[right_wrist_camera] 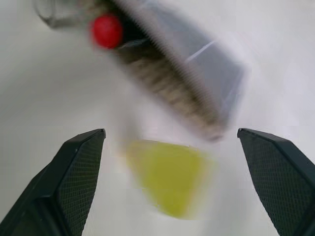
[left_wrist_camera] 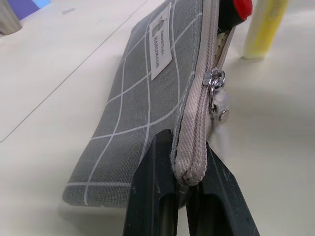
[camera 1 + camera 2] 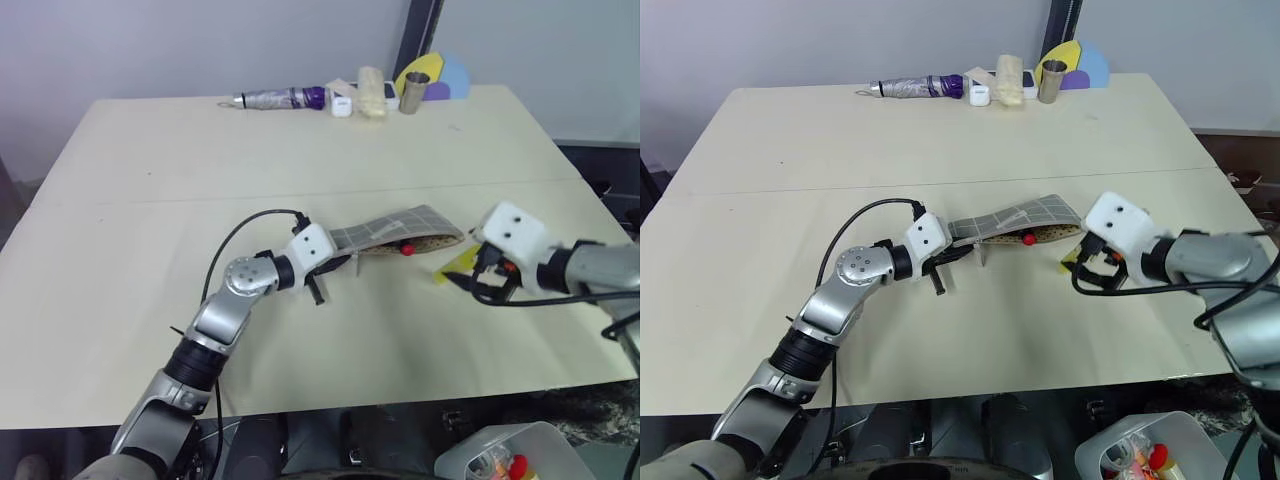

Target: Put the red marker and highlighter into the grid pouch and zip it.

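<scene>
The grid pouch lies mid-table, grey with white lines, its mouth partly unzipped. My left gripper is shut on the pouch's near corner at the zipper end; the left wrist view shows its fingers pinching the fabric below the zipper pull. The red marker sits inside the pouch, with only its red end poking out of the opening. Just right of the pouch mouth, the yellow highlighter lies on the table. My right gripper hovers open just above the highlighter, nothing between its fingers.
At the far table edge lie a folded umbrella, small white items, a metal cup and yellow and blue shapes. A clear bin with small items stands on the floor at the near right.
</scene>
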You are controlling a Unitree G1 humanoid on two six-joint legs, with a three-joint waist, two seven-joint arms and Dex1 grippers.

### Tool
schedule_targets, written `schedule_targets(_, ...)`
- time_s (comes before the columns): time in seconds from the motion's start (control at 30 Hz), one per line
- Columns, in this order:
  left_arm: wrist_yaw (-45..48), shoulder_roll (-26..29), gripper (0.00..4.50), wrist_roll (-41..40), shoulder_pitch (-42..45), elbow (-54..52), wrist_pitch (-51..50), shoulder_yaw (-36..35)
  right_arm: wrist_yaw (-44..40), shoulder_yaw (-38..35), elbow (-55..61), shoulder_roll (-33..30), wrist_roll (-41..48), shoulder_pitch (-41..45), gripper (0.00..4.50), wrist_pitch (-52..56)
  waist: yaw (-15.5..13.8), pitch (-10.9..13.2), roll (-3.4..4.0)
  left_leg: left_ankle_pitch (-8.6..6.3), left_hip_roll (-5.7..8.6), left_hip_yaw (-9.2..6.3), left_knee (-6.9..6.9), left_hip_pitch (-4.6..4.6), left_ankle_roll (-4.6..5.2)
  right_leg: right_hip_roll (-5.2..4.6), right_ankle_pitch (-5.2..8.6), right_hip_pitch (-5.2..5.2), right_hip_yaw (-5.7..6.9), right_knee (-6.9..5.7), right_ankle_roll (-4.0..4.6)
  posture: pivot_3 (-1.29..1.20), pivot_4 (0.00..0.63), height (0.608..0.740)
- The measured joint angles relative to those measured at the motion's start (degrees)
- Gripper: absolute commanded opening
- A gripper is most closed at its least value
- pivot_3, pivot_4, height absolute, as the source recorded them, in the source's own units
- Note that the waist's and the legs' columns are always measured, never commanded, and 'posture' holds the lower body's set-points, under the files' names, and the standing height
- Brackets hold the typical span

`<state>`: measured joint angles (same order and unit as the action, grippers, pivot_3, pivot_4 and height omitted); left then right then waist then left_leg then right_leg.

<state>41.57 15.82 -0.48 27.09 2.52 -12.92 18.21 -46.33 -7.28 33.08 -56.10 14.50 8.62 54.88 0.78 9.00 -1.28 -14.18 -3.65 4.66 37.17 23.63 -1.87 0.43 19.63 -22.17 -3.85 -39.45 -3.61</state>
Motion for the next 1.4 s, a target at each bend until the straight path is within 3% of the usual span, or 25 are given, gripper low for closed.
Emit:
schedule_targets(0.1,-1.63,0.29,0.00,1.28,0.49,1.96,1.02,0.02,3.65,-0.32,-2.43,4.00,0.01,-3.08,4.47,1.14,0.06,0.00,0.00,0.00,0.01,0.02,0.04,0.00,0.00,-0.01,-0.03,0.00,-0.01,-0.01,-0.04,0.00,0.150,0.740)
schedule_targets(0.27,-2.93,0.39,0.00,1.71,0.80,3.10,1.72,-0.05,5.78,-1.60,-4.07,5.11,0.04,-5.36,4.47,1.25,0.09,-0.01,0.01,0.00,0.01,0.02,0.02,-0.01,0.00,0.03,-0.03,-0.01,-0.03,-0.01,-0.06,0.00,0.150,0.740)
schedule_targets(0.47,-4.94,1.14,0.00,2.46,0.93,4.18,2.62,-1.58,5.80,-0.86,-3.76,1.85,-1.91,-11.48,4.47,-2.02,0.03,0.00,0.01,0.00,0.02,0.02,0.04,-0.01,0.00,0.02,-0.04,0.02,-0.04,0.00,-0.08,0.00,0.150,0.740)
schedule_targets(0.7,-4.89,1.69,0.00,2.23,0.97,4.20,3.34,-3.29,3.47,-5.27,-1.34,-1.78,-2.26,-16.99,4.47,-5.31,-0.01,0.00,0.00,0.00,0.02,0.01,0.02,-0.03,0.00,0.04,-0.04,0.03,-0.03,0.01,-0.10,0.00,0.150,0.740)
schedule_targets(0.97,-3.03,1.77,0.00,2.23,0.99,4.26,3.34,-3.31,1.33,-8.81,3.93,2.39,2.66,-21.86,4.47,-3.15,-0.01,0.00,0.00,0.00,0.02,0.01,0.02,-0.04,0.00,0.05,-0.04,0.06,-0.04,0.01,-0.10,0.00,0.150,0.740)
schedule_targets(1.4,-2.08,1.52,0.00,2.22,0.77,4.23,3.34,-3.30,11.20,-12.52,11.63,13.95,14.15,-12.41,4.47,16.64,0.00,0.00,0.00,0.00,0.02,0.00,0.03,-0.07,0.00,0.04,-0.05,0.09,-0.03,0.01,-0.11,0.00,0.150,0.740)
